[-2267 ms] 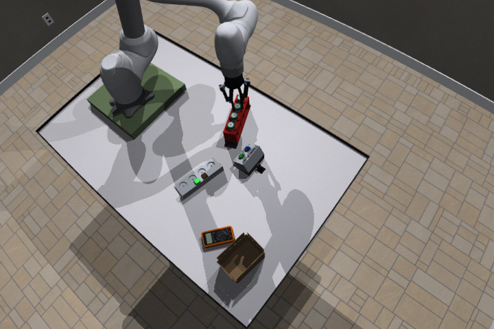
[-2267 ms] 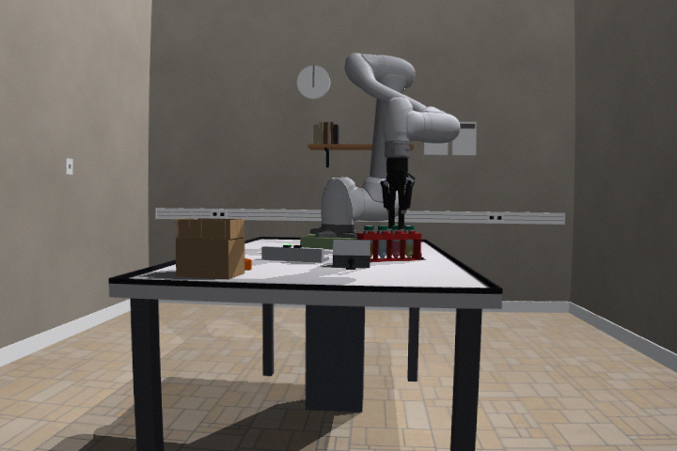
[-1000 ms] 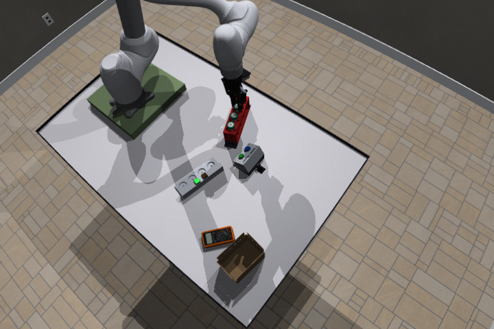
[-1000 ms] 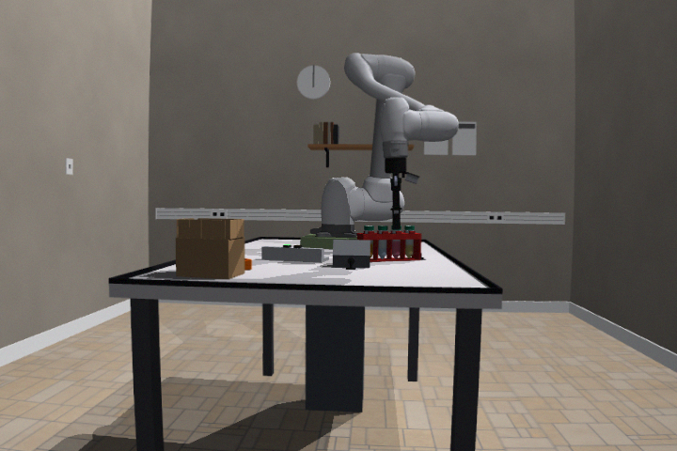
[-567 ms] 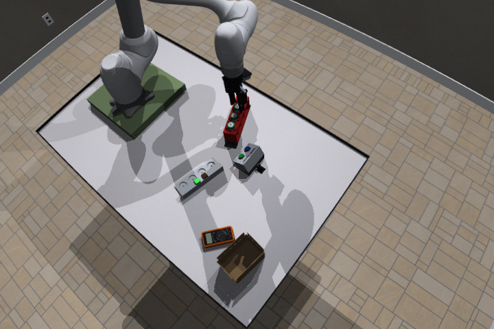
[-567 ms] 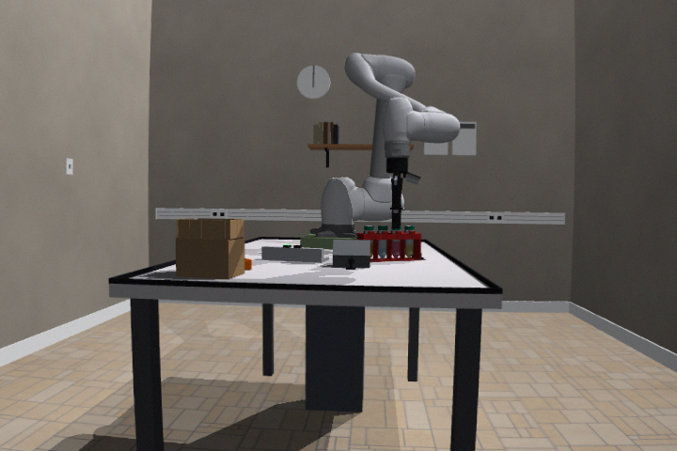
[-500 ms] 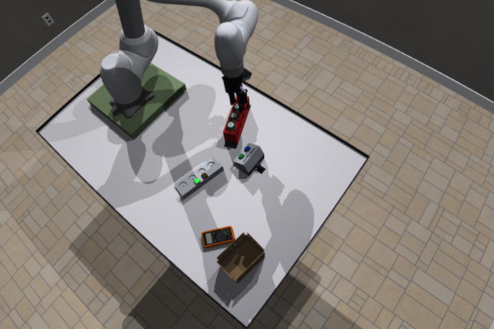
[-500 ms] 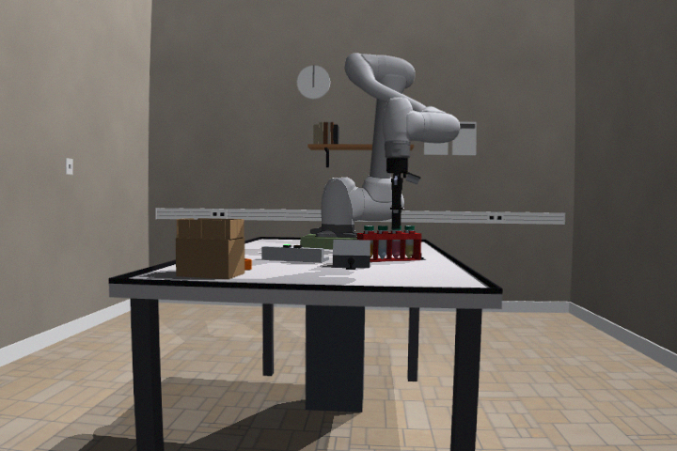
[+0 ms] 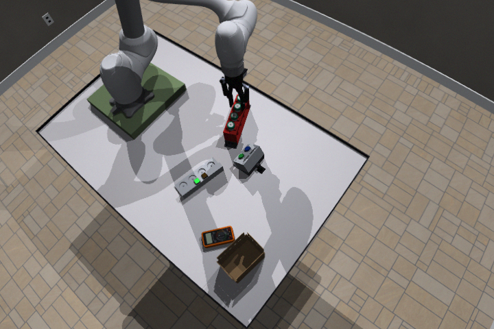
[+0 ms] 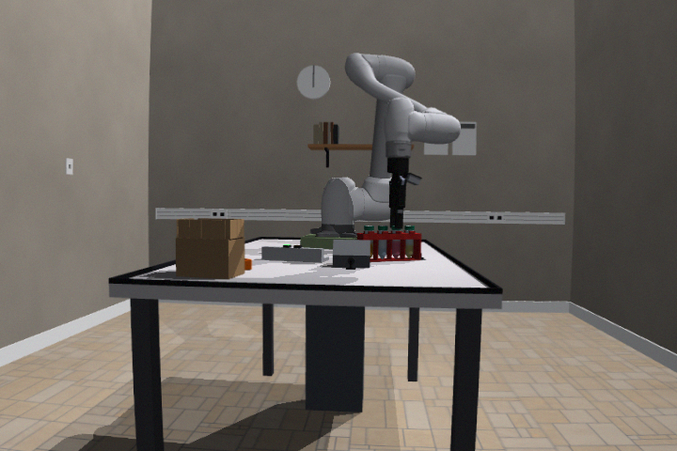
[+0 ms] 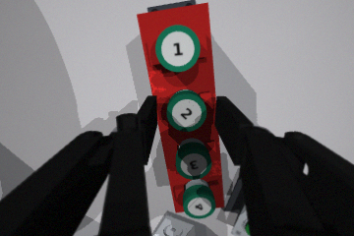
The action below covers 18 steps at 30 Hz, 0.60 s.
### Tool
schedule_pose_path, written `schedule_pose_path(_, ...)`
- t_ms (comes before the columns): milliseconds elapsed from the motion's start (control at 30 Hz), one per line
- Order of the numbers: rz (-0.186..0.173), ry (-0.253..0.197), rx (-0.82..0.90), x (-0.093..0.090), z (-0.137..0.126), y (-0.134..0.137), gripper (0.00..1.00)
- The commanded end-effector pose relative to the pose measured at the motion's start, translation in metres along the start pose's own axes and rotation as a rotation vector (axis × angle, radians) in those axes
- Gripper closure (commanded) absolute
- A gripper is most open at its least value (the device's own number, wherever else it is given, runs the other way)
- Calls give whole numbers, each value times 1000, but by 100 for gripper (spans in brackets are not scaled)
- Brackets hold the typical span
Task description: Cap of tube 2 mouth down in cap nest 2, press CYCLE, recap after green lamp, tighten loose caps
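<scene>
The red decapping station [image 11: 185, 98] holds four tubes, each with a green-rimmed numbered cap on it. In the wrist view I see cap 1 [image 11: 178, 48], cap 2 [image 11: 186, 112], cap 3 [image 11: 194, 159] and cap 4 [image 11: 199, 199]. My gripper [image 11: 186, 110] is open and straddles cap 2, with a small gap on each side between fingers and cap. In the top view the gripper [image 9: 235, 99] stands upright over the station's far end. The cap tray [image 9: 198, 177] has empty nests and its green lamp [image 9: 196, 180] is lit.
The key housing [image 9: 248, 157] with the blue key [image 9: 247, 148] and green key [image 9: 240, 156] sits beside the station's near end. An orange multimeter [image 9: 217, 236] and an open cardboard box [image 9: 240, 256] lie near the table's front edge.
</scene>
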State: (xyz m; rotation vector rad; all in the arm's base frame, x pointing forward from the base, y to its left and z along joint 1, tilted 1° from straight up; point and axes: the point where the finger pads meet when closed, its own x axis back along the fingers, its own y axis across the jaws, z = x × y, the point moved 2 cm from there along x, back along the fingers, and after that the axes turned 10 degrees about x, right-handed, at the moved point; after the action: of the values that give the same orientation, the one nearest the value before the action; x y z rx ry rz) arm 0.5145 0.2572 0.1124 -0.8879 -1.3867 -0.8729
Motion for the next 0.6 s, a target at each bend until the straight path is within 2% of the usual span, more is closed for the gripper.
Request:
schedule_pose_path(0, -3, 17, 230, 1, 0, 0, 59)
schedule_pose_path(67, -3, 17, 230, 1, 0, 0, 59)
schedule_pose_path(333, -5, 16, 547, 1, 0, 0, 59)
schedule_pose_path(533, -5, 16, 547, 1, 0, 0, 59)
schedule_pose_path(567, -5, 16, 547, 1, 0, 0, 70)
